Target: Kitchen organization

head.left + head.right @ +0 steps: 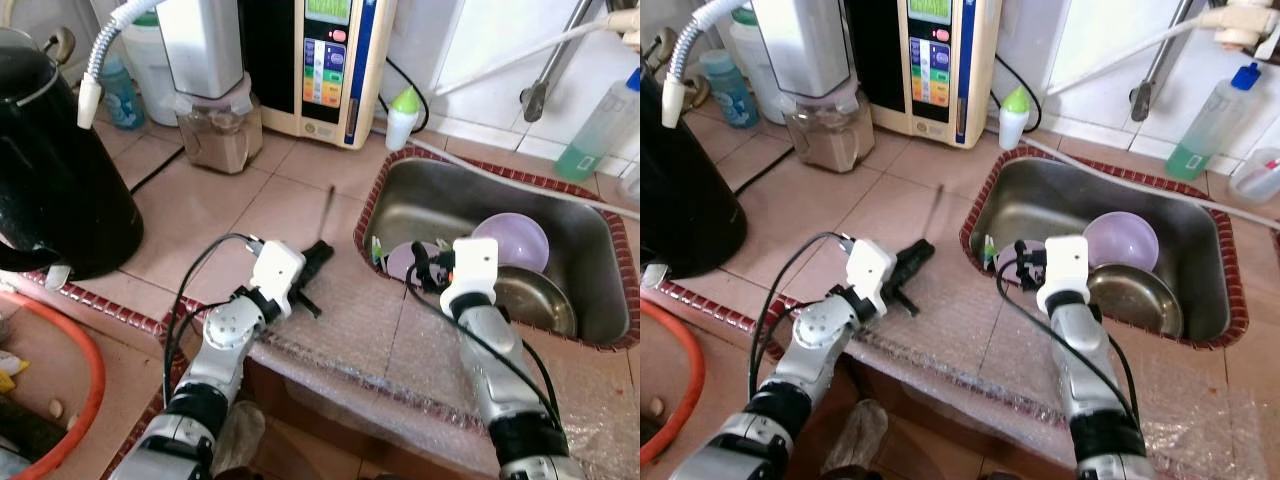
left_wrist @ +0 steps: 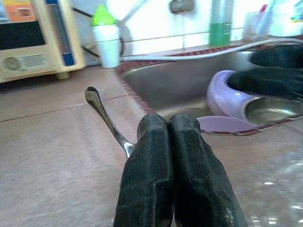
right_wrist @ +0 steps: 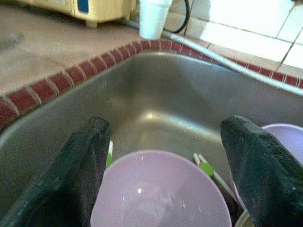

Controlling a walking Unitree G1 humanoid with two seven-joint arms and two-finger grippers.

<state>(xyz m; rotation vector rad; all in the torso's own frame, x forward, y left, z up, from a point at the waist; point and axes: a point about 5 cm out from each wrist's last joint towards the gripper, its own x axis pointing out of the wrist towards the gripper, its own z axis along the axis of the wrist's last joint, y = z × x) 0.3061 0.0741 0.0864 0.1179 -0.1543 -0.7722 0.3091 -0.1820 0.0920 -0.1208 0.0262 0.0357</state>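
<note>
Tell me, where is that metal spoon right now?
The metal spoon is held just over the tiled counter just left of the sink, its near end pinched in the left gripper.

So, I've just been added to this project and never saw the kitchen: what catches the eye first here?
The steel sink set in the pink tiled counter, with a lilac bowl and a metal bowl in it. The right hand hangs open over a small lilac dish at the sink's near-left end. Just over the counter left of the sink, the left hand is shut on a metal spoon.
</note>
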